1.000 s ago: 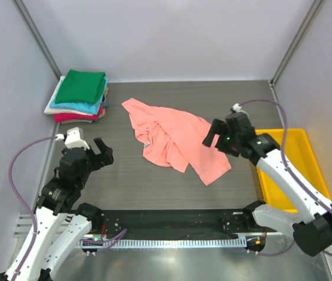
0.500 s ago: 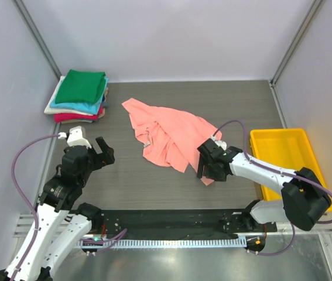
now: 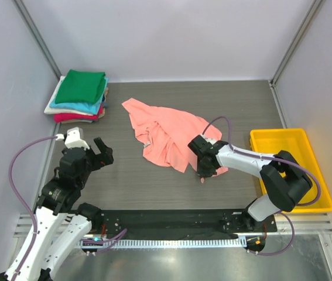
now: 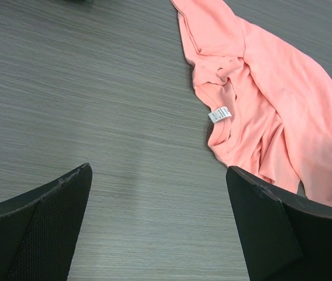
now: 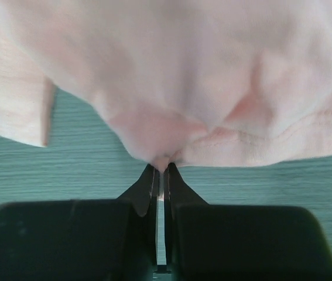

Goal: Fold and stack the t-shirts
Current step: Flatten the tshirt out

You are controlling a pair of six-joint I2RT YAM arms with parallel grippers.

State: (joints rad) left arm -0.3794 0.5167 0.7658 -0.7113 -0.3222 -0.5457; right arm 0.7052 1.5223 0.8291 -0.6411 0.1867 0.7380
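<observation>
Salmon-pink t-shirt [image 3: 168, 137]: one, crumpled, white neck label [image 4: 219, 114] showing, lying mid-surface [image 3: 212, 99]. Right pincer [image 3: 204, 167], at the shirt's 5 o'clock edge, is clamped on the cloth. Left pincer [image 3: 100, 153], jaws apart, sits well apart at 8 o'clock. Folded t-shirts [image 3: 79, 93]: at least five, stacked at 10 o'clock. Yellow bin [image 3: 288, 152]: one, at 3 o'clock.

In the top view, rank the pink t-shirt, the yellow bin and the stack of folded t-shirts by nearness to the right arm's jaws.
1. Pink t-shirt, its near edge pinched in the jaws.
2. Yellow bin, off to the right.
3. Stack of folded t-shirts, far left corner.
</observation>
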